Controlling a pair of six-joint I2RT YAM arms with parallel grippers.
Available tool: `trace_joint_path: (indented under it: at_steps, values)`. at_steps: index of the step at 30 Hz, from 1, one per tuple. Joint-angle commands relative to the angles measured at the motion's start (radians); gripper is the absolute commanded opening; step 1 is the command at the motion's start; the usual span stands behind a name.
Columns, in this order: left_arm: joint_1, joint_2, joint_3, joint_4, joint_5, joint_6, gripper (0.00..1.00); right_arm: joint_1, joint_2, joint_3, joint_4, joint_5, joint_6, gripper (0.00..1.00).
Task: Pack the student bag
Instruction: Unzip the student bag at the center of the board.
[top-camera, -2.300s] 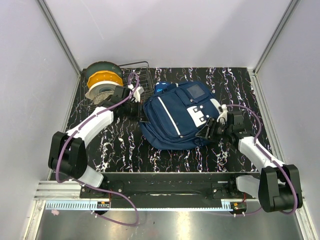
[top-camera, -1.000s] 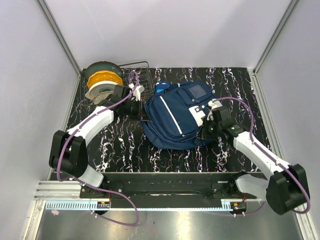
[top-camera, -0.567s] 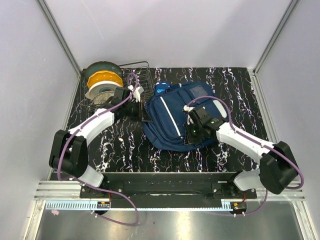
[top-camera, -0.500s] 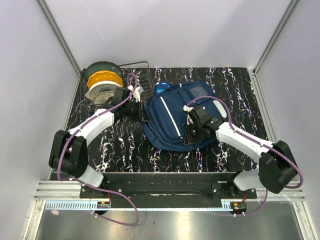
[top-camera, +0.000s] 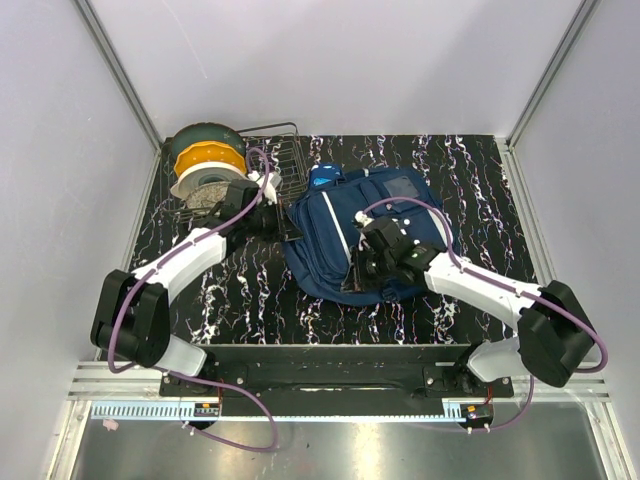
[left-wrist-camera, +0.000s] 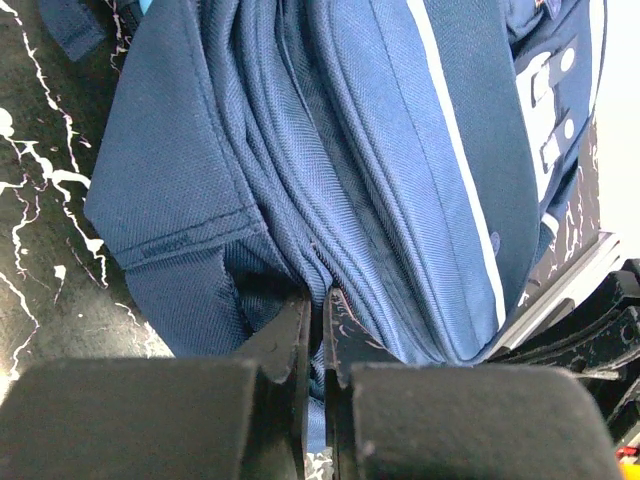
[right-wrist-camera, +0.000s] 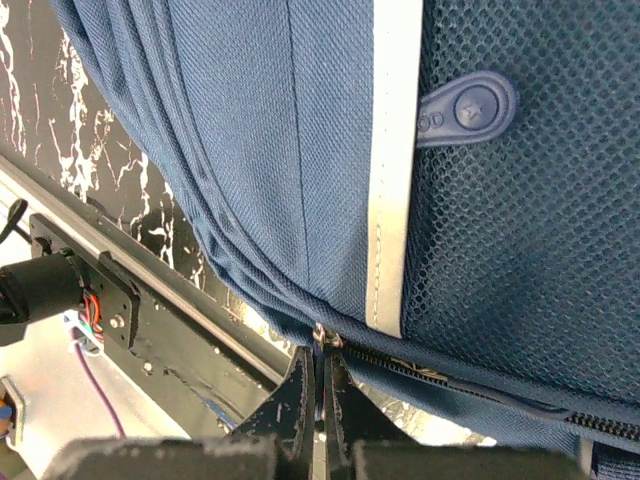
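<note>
Status: student bag (top-camera: 335, 235) lies flat mid-table (top-camera: 470, 180), centre of the top frame, front pockets up. Left hand (left-wrist-camera: 318, 322) is pinched narrow on a fabric fold at the bag's left edge, likely bracing it. Right hand (right-wrist-camera: 321, 352) is clamped thin on the zip slider (right-wrist-camera: 322, 336) near the bag's lower edge. Zip track to the right of the slider in the wrist view looks closed; the rest is out of sight. My read: late stage, zipping up. Contents not visible, so can't confirm what's inside. Small glossy blue case (top-camera: 320, 177) pokes out past the bag's upper edge and looks unpacked, which may be what's left.
</note>
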Motion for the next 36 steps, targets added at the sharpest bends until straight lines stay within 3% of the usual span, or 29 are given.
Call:
trace_joint_path:
  at_steps: [1, 8, 11, 15, 18, 21, 23, 26, 33, 36]
  values:
    - [-0.057, -0.071, -0.011, 0.131, 0.11, -0.069, 0.0, 0.078, -0.007, 0.028, 0.312, 0.021, 0.127, 0.0]
    - [-0.065, -0.097, -0.006, 0.14, 0.099, -0.085, 0.0, 0.104, 0.056, 0.062, 0.421, -0.034, 0.159, 0.0]
    - [-0.065, -0.12, -0.008, 0.105, 0.072, -0.062, 0.0, 0.103, -0.029, 0.034, 0.397, 0.095, 0.181, 0.0]
    - [-0.065, -0.146, -0.041, 0.088, 0.059, -0.045, 0.0, 0.06, -0.149, 0.031, 0.23, 0.276, 0.16, 0.0]
    - [-0.065, -0.157, -0.075, 0.106, 0.062, -0.06, 0.0, -0.053, -0.221, 0.01, 0.169, 0.233, 0.19, 0.0]
    - [-0.075, -0.163, -0.118, 0.18, 0.073, -0.115, 0.0, -0.057, -0.223, -0.009, 0.196, 0.158, 0.213, 0.0]
    - [-0.094, -0.162, -0.126, 0.24, 0.063, -0.143, 0.0, 0.009, -0.164, -0.015, 0.306, 0.052, 0.264, 0.0]
    - [-0.15, -0.142, -0.094, 0.268, 0.049, -0.167, 0.0, 0.139, -0.053, 0.058, 0.308, 0.11, 0.267, 0.0]
    - [-0.164, -0.161, -0.066, 0.203, -0.002, -0.126, 0.0, 0.138, -0.04, 0.068, 0.229, 0.308, 0.27, 0.0]
    - [-0.163, -0.172, -0.069, 0.159, -0.023, -0.095, 0.0, 0.133, -0.054, 0.043, 0.245, 0.299, 0.282, 0.01]
